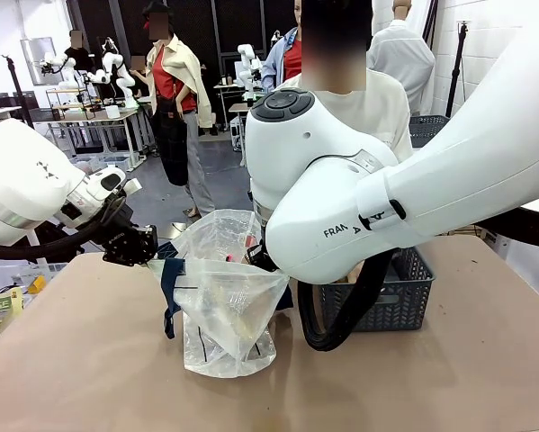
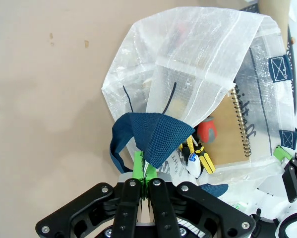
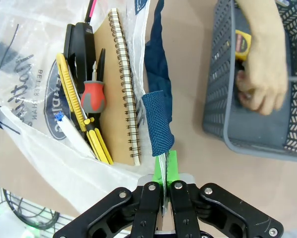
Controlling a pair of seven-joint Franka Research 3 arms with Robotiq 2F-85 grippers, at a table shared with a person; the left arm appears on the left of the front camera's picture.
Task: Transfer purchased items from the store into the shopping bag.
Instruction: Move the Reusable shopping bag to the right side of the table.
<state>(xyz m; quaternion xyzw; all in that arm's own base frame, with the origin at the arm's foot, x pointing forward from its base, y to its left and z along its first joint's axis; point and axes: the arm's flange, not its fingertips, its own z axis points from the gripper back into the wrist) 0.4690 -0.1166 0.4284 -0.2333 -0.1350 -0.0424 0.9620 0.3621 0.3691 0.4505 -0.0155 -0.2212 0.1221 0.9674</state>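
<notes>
Brown tabletop carries my shopping bag, which sags open between the arms beside the grey mesh basket, where a person's hand closes on a yellow item. My left gripper and right gripper are each clamped on the bag's film rim beside one of the navy handles (the film looks light, floppy and tearable, so I judge the rim by the woven straps the only sound hold). Inside lie a stiff spiral notebook and a red-handled screwdriver, rigid things likely to slide.

The shopping bag is showing translucent white, with navy handles and dark print. A notebook is showing tan, a screwdriver red and grey, and the latticed basket dark grey.
</notes>
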